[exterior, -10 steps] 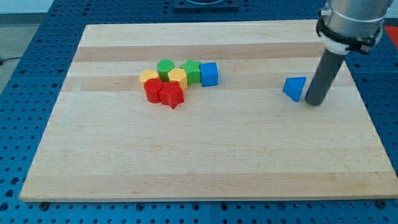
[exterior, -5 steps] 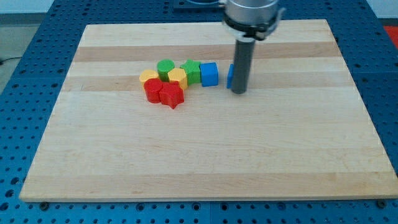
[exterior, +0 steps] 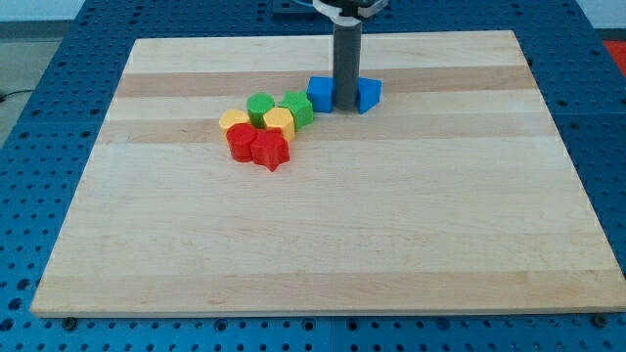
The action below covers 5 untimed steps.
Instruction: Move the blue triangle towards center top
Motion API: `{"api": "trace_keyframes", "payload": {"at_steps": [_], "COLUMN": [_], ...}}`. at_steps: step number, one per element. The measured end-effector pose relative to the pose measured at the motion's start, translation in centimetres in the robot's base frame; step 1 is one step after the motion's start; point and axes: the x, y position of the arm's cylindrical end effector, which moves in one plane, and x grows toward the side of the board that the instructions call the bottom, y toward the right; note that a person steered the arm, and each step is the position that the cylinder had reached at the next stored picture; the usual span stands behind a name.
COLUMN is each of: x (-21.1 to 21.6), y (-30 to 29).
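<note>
Now up in the top-centre band of the board (exterior: 548, 244): blue triangle (exterior: 367, 94), touching my tip (exterior: 346, 107) on its right in the view. Task largely done by the look of it; at most a small nudge further toward the view's top edge left. Nothing to spread or pinch with here, only a plain rod, wedged between two blocks. Pressed against the tip's left: blue cube (exterior: 320, 94). Further left and lower: green blocks (exterior: 298, 107) and (exterior: 259, 106), yellow blocks (exterior: 280, 121) and (exterior: 234, 121), then red blocks (exterior: 241, 140) and (exterior: 271, 150), clustered together.
</note>
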Motion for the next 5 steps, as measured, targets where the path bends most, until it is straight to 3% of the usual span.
{"api": "trace_keyframes", "payload": {"at_steps": [2, 3, 5], "x": [1.7, 1.2, -4.2], "y": [1.5, 5.5, 5.5]}}
